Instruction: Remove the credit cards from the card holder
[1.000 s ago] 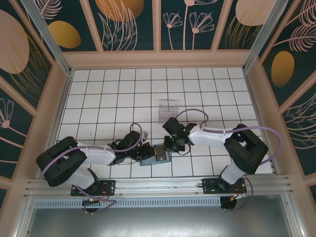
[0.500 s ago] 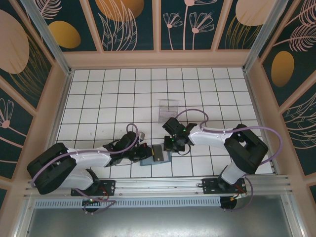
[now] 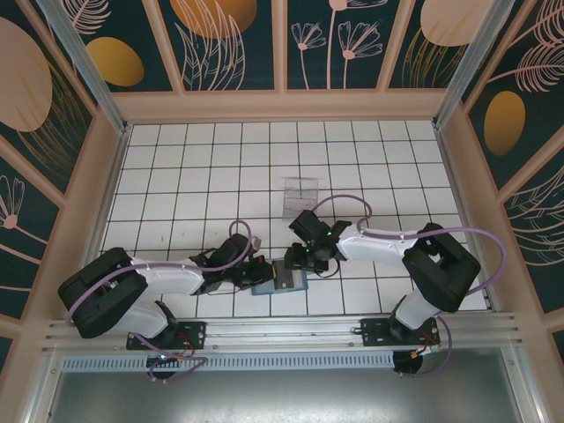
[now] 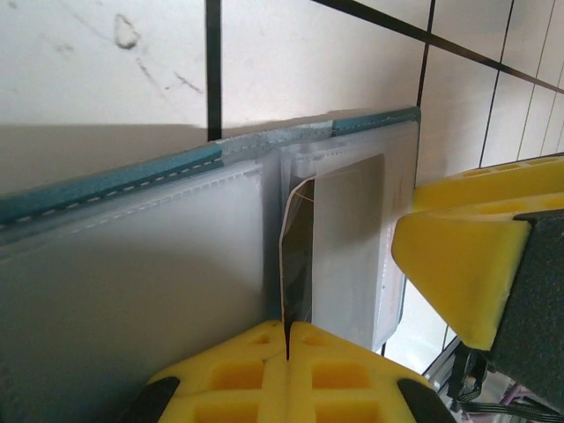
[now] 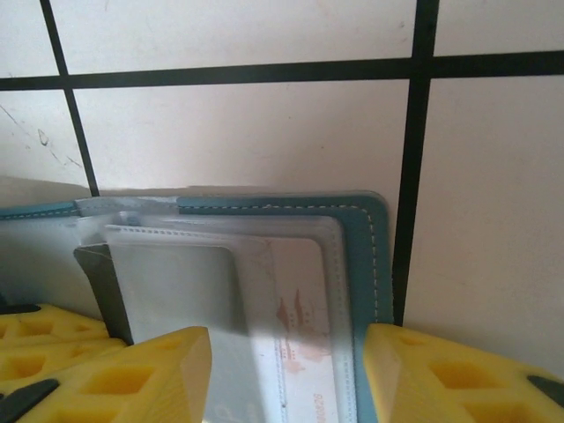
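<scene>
We saw the right tool [image 5: 284, 352] part its fingers, freeing the holder [image 5: 374, 256] between them. The left tool [image 4: 286, 339] stayed clamped on what looked like a dark card [image 4: 297, 256], likely not yet out.

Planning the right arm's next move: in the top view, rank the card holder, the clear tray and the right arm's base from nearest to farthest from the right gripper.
1. Card holder: right at the fingertips of the right gripper, on its near side.
2. Clear tray: beyond the gripper, toward the far wall.
3. Right arm's base: at the table's near edge, off to the right.
</scene>
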You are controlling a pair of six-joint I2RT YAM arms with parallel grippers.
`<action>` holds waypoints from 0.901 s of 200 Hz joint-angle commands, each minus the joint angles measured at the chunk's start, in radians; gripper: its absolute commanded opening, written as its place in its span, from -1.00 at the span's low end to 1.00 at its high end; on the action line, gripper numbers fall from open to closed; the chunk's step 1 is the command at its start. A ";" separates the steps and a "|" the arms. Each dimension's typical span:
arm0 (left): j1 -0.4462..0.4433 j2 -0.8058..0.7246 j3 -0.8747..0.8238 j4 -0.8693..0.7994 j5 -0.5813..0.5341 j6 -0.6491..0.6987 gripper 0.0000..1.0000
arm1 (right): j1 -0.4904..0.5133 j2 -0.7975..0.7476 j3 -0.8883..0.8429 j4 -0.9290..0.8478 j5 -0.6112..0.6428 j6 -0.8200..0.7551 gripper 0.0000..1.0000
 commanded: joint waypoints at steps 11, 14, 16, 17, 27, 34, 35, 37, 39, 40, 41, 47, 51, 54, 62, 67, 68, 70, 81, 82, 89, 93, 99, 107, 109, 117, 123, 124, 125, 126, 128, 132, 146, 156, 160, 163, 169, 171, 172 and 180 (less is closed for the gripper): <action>0.003 0.035 0.028 -0.003 0.002 0.019 -0.89 | 0.010 0.016 -0.008 -0.082 0.045 0.000 0.06; 0.003 0.036 0.030 -0.001 0.002 0.020 -0.89 | 0.011 0.017 -0.008 -0.084 0.046 0.001 0.06; 0.003 0.037 0.031 0.000 0.003 0.020 -0.89 | 0.011 0.019 -0.008 -0.086 0.047 0.000 0.06; 0.003 0.037 0.033 0.001 0.004 0.021 -0.89 | 0.011 0.020 -0.007 -0.086 0.047 0.001 0.05; 0.003 0.042 0.040 0.000 0.007 0.020 -0.89 | 0.013 0.026 -0.006 -0.090 0.052 0.001 0.01; 0.003 0.046 0.044 0.000 0.006 0.022 -0.89 | 0.013 0.030 -0.005 -0.095 0.056 0.002 -0.02; 0.003 0.047 0.045 0.000 0.006 0.021 -0.89 | 0.013 0.030 -0.005 -0.095 0.056 0.001 -0.03; 0.003 0.048 0.045 0.001 0.007 0.022 -0.89 | 0.013 0.031 -0.004 -0.096 0.058 0.001 -0.04; 0.003 0.049 0.046 0.001 0.008 0.022 -0.89 | 0.013 0.032 -0.005 -0.098 0.059 0.002 -0.05; 0.003 0.049 0.046 0.001 0.008 0.022 -0.89 | 0.013 0.033 -0.005 -0.099 0.060 0.002 -0.05; 0.003 0.050 0.045 0.001 0.008 0.022 -0.89 | 0.013 0.033 -0.004 -0.100 0.061 0.003 -0.06; 0.003 0.054 0.048 0.003 0.010 0.022 -0.89 | 0.012 0.036 -0.003 -0.105 0.067 0.003 -0.10; 0.004 0.057 0.048 0.004 0.011 0.021 -0.89 | 0.014 0.036 -0.001 -0.109 0.070 0.003 -0.12; 0.003 0.059 0.048 0.006 0.012 0.022 -0.89 | 0.014 0.037 0.000 -0.114 0.074 0.003 -0.14; 0.003 0.064 0.048 0.010 0.015 0.022 -0.89 | 0.013 0.040 0.002 -0.122 0.084 0.005 -0.19; 0.003 0.068 0.049 0.011 0.017 0.022 -0.89 | 0.013 0.043 0.004 -0.127 0.088 0.006 -0.23; 0.003 0.068 0.048 0.011 0.016 0.022 -0.88 | 0.013 0.043 0.003 -0.128 0.089 0.006 -0.23; 0.003 0.069 0.049 0.010 0.017 0.022 -0.88 | 0.013 0.044 0.004 -0.130 0.091 0.006 -0.25; 0.004 0.074 0.049 0.011 0.021 0.022 -0.89 | 0.013 0.047 0.004 -0.136 0.095 0.007 -0.30; 0.004 0.074 0.049 0.011 0.022 0.022 -0.89 | 0.013 0.048 0.005 -0.136 0.095 0.006 -0.31; 0.004 0.074 0.048 0.010 0.024 0.021 -0.89 | 0.013 0.049 0.006 -0.136 0.097 0.007 -0.34; 0.003 0.073 0.046 0.010 0.023 0.020 -0.89 | 0.013 0.050 0.004 -0.138 0.097 0.008 -0.36; 0.003 0.070 0.045 0.008 0.022 0.021 -0.89 | 0.013 0.052 0.004 -0.137 0.097 0.007 -0.38; 0.003 0.067 0.045 0.002 0.019 0.024 -0.89 | 0.013 0.053 0.001 -0.136 0.097 0.009 -0.41; 0.004 0.066 0.044 0.000 0.019 0.025 -0.89 | 0.013 0.052 0.002 -0.138 0.098 0.010 -0.42; 0.003 0.062 0.044 -0.007 0.015 0.027 -0.89 | 0.013 0.055 0.002 -0.139 0.100 0.013 -0.45; 0.003 0.058 0.044 -0.012 0.014 0.028 -0.89 | 0.013 0.057 0.002 -0.142 0.103 0.017 -0.47; 0.003 0.058 0.044 -0.013 0.014 0.028 -0.89 | 0.013 0.057 0.002 -0.142 0.103 0.017 -0.47; 0.003 0.057 0.044 -0.014 0.014 0.028 -0.89 | 0.013 0.058 0.002 -0.142 0.104 0.017 -0.47; 0.003 0.057 0.044 -0.014 0.014 0.029 -0.89 | 0.013 0.057 0.002 -0.142 0.104 0.018 -0.48; 0.003 0.056 0.044 -0.016 0.013 0.029 -0.89 | 0.013 0.058 0.002 -0.143 0.104 0.019 -0.48; 0.003 0.054 0.043 -0.018 0.012 0.028 -0.89 | 0.013 0.062 0.001 -0.141 0.104 0.018 -0.49; 0.003 0.044 0.042 -0.028 0.006 0.032 -0.89 | 0.013 0.071 0.001 -0.146 0.104 0.020 -0.51; 0.003 0.037 0.040 -0.038 0.002 0.033 -0.89 | 0.012 0.075 0.001 -0.146 0.104 0.021 -0.53; 0.003 0.034 0.040 -0.042 -0.001 0.035 -0.89 | 0.013 0.075 0.001 -0.146 0.104 0.023 -0.53; 0.003 0.031 0.040 -0.045 -0.002 0.036 -0.90 | 0.013 0.074 0.000 -0.146 0.104 0.023 -0.54; 0.004 0.027 0.040 -0.054 -0.005 0.038 -0.89 | 0.013 0.076 0.000 -0.143 0.104 0.024 -0.55; 0.003 0.025 0.039 -0.056 -0.006 0.039 -0.90 | 0.013 0.076 -0.001 -0.143 0.104 0.025 -0.56; 0.004 0.024 0.038 -0.057 -0.008 0.039 -0.90 | 0.013 0.076 -0.002 -0.143 0.104 0.025 -0.56; 0.003 0.016 0.039 -0.071 -0.013 0.043 -0.90 | 0.013 0.078 -0.001 -0.144 0.103 0.025 -0.59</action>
